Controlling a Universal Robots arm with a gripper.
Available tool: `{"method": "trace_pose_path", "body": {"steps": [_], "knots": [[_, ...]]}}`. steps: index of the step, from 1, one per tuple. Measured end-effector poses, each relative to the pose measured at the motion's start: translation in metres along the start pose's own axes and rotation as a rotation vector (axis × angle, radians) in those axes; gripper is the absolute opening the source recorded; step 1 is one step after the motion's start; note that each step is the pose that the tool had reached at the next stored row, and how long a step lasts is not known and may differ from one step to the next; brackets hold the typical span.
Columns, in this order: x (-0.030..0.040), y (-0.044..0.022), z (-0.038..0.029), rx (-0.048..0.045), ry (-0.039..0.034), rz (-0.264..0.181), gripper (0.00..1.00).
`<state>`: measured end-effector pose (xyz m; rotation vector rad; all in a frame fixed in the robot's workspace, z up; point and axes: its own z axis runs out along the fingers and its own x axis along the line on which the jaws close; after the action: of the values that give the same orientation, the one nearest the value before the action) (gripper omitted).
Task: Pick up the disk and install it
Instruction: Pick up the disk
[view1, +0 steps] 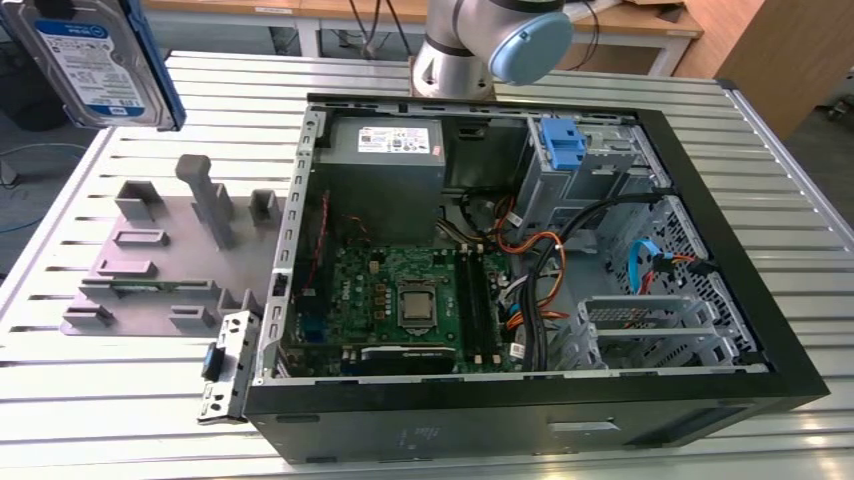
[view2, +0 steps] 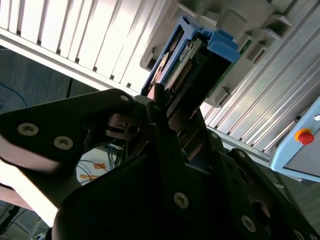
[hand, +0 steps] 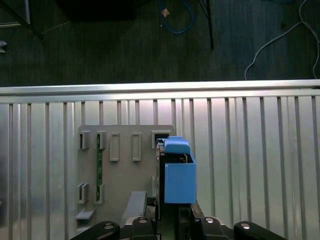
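The exterior view's top edge cuts off the upper end of the disk (view1: 96, 65).

Exterior view overlooks table (view1: 107, 420); wrist views share fixture (hand: 125, 175) (view2: 240, 22).

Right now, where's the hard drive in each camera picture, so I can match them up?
Exterior view: the hard drive is up in the air at the exterior view's upper left, above the slatted table.
Second wrist view: it is edge-on, clamped in the gripper, with the table behind.
First wrist view: it is end-on, over the grey parts holder.
Shared landmark: the slatted table.
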<state>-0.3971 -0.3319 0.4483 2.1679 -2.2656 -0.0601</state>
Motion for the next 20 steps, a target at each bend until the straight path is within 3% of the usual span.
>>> {"method": "trace_pose_path", "body": {"steps": [20], "knots": [[-0.0008, 0.001, -0.032, 0.0001, 0.0, 0.0, 0.35]]}}
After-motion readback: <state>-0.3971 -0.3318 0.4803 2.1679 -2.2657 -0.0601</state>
